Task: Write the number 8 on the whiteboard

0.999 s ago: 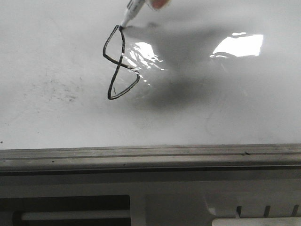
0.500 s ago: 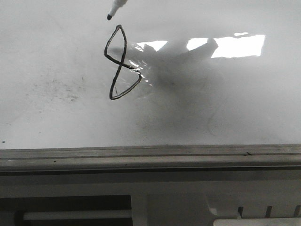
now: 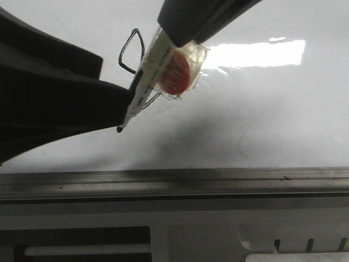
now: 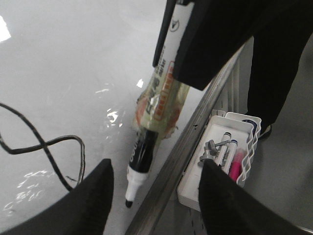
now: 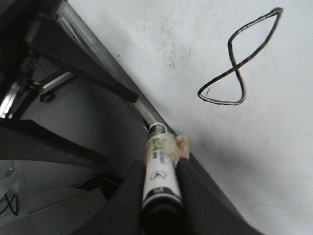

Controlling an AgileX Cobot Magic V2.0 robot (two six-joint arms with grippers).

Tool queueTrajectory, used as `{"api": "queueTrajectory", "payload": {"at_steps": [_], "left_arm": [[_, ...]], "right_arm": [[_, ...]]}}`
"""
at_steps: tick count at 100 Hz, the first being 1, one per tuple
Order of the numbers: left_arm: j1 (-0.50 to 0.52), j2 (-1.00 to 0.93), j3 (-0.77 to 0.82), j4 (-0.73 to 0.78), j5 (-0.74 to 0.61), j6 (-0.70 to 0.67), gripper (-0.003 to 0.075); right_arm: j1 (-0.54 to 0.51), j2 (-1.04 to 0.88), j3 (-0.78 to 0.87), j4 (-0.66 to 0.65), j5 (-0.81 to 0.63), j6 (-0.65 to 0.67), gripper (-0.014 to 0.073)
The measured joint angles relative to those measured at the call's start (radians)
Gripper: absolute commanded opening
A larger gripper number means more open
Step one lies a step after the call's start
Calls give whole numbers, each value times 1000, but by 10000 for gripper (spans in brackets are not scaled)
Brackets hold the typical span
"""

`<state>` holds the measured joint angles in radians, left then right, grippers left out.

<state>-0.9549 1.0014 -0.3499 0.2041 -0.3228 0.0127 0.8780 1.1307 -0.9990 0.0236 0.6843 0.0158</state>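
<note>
So the number 8 [image 5: 238,58] is a thin black hand-drawn line with angular, kind of lopsided loops that cross in a narrow waist, and the whole figure leans a bit. In the front view only its upper loop [image 3: 132,50] really shows; the rest sits behind the marker [image 3: 146,76] and the dark left arm. In the left wrist view it's just a curving black line [image 4: 44,147] running off the frame edge.

It's drawn on the whiteboard [image 3: 262,120], toward the left half of it as the front camera sees it. The board is glossy white with a big bright glare patch, faint grey smudges and some dark specks [image 5: 168,54] near the figure. A grey metal edge strip [image 3: 218,180] runs along the near side.

The right gripper [image 5: 159,193] is clamped shut around the marker's barrel, which has clear tape and an orange-red blob wrapped round it; the black tip [image 3: 119,129] hangs just above the board. The left gripper [image 4: 155,188] has its jaws spread wide with the marker's tip end between them.

Past the board edge there's a white tray [image 4: 215,161] holding a couple of pens and a pink thing, and the right wrist view shows grey floor and dark frame legs [image 5: 83,73] below
</note>
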Motion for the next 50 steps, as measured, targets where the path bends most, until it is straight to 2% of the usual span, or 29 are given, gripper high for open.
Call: {"api": "queueTrajectory", "payload": {"at_steps": [14, 21, 26, 40, 50], "left_arm": [[0, 80, -30, 0, -48, 0, 368], [0, 100, -35, -8, -55, 1, 340], [0, 110, -35, -24, -56, 1, 275], [0, 114, -35, -49, -56, 1, -8], [-6, 121, -35, -30, -56, 20, -20]], "right_arm": [[13, 0, 0, 0, 10, 0, -48], [16, 0, 0, 0, 19, 2, -48], [16, 0, 0, 0, 24, 2, -48], [16, 0, 0, 4, 23, 2, -48], [16, 0, 0, 4, 22, 2, -48]]}}
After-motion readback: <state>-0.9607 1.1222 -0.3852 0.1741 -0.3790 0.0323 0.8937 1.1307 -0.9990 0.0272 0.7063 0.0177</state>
